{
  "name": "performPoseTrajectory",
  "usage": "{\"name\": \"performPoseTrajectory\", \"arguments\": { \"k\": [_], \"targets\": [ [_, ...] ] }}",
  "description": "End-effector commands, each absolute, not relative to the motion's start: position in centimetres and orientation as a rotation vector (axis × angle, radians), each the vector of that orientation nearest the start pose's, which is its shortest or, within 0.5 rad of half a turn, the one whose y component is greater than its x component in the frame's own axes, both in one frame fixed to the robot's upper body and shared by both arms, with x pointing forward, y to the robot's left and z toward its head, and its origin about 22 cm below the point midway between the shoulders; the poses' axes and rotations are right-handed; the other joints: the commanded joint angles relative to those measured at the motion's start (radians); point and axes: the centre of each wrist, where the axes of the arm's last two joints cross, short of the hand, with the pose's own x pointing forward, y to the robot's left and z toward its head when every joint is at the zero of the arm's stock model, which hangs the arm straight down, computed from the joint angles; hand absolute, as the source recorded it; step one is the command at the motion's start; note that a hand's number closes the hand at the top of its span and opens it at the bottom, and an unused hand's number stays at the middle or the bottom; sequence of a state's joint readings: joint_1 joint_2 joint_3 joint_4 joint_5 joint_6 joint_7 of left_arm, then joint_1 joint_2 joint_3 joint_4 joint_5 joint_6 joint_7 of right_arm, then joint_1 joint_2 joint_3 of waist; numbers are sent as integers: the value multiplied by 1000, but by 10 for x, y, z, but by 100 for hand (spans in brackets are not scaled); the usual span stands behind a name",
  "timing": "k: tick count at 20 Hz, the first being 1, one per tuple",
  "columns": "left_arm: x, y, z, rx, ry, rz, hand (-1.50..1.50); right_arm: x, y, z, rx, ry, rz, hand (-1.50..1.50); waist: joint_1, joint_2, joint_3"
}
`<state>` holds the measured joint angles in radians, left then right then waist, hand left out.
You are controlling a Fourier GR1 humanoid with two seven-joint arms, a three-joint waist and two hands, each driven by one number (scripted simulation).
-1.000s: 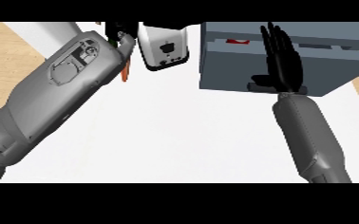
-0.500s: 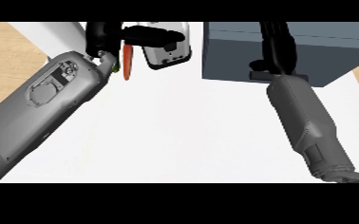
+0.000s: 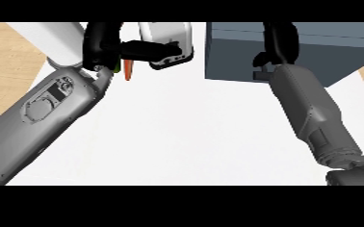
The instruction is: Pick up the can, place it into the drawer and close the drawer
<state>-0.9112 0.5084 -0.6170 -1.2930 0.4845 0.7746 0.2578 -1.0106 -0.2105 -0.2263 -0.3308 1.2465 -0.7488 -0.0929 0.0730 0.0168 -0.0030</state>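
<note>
No can in sight, likely hidden inside drawer (image 3: 235,53). Right hand (image 3: 279,38) fingers were straight against drawer. Left hand (image 3: 99,43) fingers relaxed, empty, touching white appliance (image 3: 167,36). Risk: right hand sliding off, drawer left ajar.

White counter (image 3: 185,134) viewed from above.
The right hand (image 3: 280,41) is laid straight-fingered against the grey drawer (image 3: 231,53); the left hand (image 3: 103,43) is held beside a white appliance (image 3: 171,36).
</note>
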Motion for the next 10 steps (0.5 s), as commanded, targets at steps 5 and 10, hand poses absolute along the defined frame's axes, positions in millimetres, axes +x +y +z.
{"name": "performPoseTrajectory", "arguments": {
  "k": [5, 10],
  "targets": [
    [354, 147, 161, 233, -1729, -103, -150, 464, -200, 97, -1331, -1690, 805, -150, 33, 15, 6],
    [347, 141, 161, 204, -1724, -96, -150, 463, -178, 95, -1176, -1825, 671, -150, 27, 12, 9]
  ]
}}
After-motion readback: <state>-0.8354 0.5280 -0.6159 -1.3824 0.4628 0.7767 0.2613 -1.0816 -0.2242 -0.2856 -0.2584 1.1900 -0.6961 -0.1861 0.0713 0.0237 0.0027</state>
